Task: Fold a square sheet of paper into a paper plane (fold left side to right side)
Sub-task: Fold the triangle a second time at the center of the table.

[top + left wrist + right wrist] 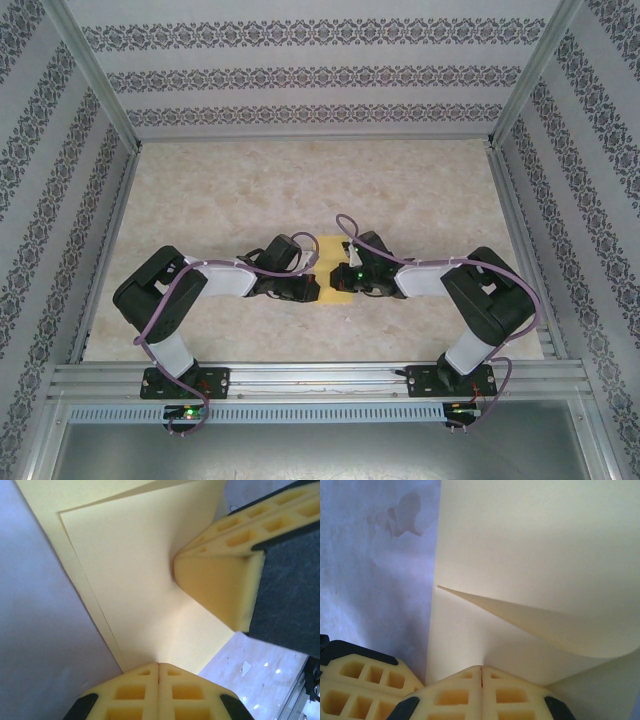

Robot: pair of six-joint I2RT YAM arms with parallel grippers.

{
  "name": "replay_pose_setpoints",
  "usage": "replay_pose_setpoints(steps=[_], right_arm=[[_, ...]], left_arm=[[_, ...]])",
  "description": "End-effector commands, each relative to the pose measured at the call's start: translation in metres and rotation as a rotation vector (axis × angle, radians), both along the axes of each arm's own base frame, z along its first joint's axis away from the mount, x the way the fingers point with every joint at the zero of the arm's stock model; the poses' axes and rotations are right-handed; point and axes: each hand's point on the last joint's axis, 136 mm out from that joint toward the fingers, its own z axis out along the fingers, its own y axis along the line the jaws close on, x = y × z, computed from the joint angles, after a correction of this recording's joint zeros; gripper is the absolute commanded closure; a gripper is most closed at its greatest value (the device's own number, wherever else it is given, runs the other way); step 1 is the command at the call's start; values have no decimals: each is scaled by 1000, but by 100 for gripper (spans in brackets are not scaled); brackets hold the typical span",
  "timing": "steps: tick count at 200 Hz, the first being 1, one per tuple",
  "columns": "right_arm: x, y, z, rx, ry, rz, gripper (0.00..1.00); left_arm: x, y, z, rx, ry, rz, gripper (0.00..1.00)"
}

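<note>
**On the bench (250, 190), centre: square sheet of paper (331, 248), doubly pressed**

Partly curled up off the surface. Pressed on at 8 o'clock by the left fingers (135, 692), pressed fully together, and near the middle by the right fingers (512, 697), likewise closed tight.

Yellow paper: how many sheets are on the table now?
1. The yellow sheet lies between the left arm and right arm, partly folded over itself. They cover part of it, so another beneath cannot be ruled out.
</note>
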Motion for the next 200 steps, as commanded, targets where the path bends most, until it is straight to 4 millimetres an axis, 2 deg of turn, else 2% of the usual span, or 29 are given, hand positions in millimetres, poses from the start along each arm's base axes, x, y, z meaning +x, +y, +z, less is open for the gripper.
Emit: replay_pose_setpoints(steps=[1, 80, 149, 200], right_arm=[[14, -27, -18, -110, 0, -62, 100], [40, -49, -15, -106, -10, -100, 100], [54, -68, -17, -94, -1, -148, 100], [70, -72, 1, -47, -33, -182, 100]], left_arm=[[-28, 37, -46, 205, 125, 33, 99], [-29, 37, -43, 196, 120, 37, 99], [-28, 36, -41, 188, 116, 40, 99], [-25, 32, -37, 170, 109, 47, 99]])
